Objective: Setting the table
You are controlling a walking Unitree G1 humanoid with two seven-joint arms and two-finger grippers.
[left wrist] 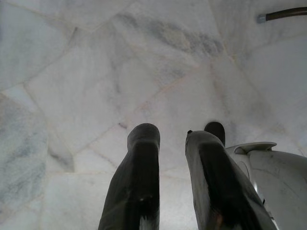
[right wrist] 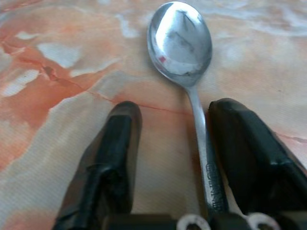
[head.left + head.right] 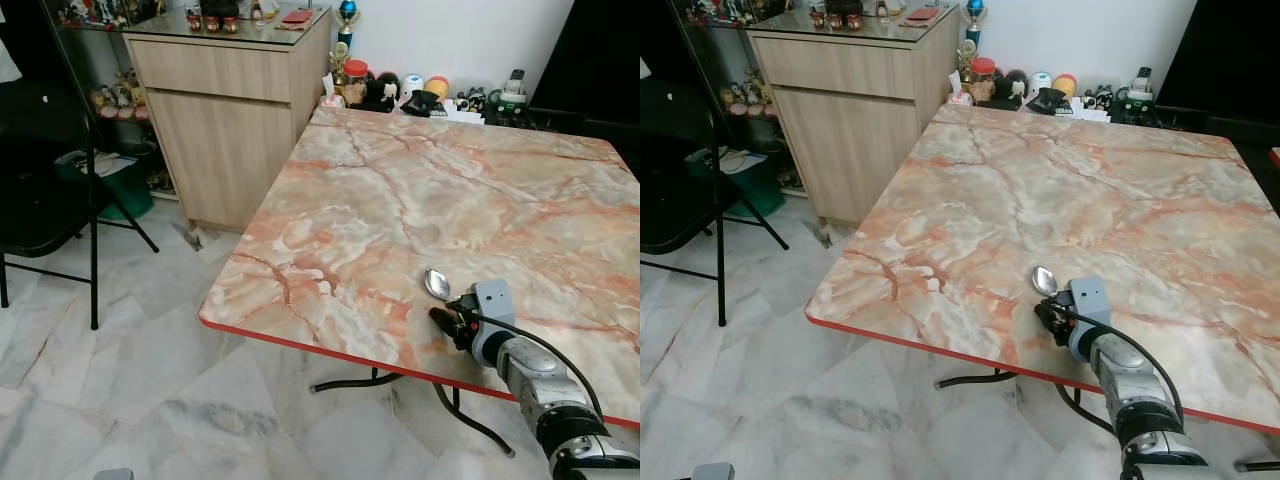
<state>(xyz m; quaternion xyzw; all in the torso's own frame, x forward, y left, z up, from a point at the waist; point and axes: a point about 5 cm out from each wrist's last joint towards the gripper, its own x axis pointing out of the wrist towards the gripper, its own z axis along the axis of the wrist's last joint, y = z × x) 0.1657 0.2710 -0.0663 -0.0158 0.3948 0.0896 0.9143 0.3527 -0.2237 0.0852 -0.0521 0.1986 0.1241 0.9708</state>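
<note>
The right gripper (image 2: 168,143) rests low on the marble table (image 3: 400,200) near its front edge, fingers apart, with the spoon (image 2: 184,52) lying flat between them, handle close beside one finger. The bowl points toward eleven o'clock. A clean release probably means withdrawing straight back without nudging the handle. The left gripper (image 1: 175,172), fingers apart, hangs idle over the floor.

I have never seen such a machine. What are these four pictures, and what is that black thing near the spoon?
It is a walking robot with two arms. Two pictures come from its head and look down at a marble table. The other two come from cameras on its wrists. The black thing is the right gripper, open, its two fingers either side of the handle of a spoon that lies on the table near the front edge. The left gripper is open too and hangs over the floor, holding nothing.
</note>
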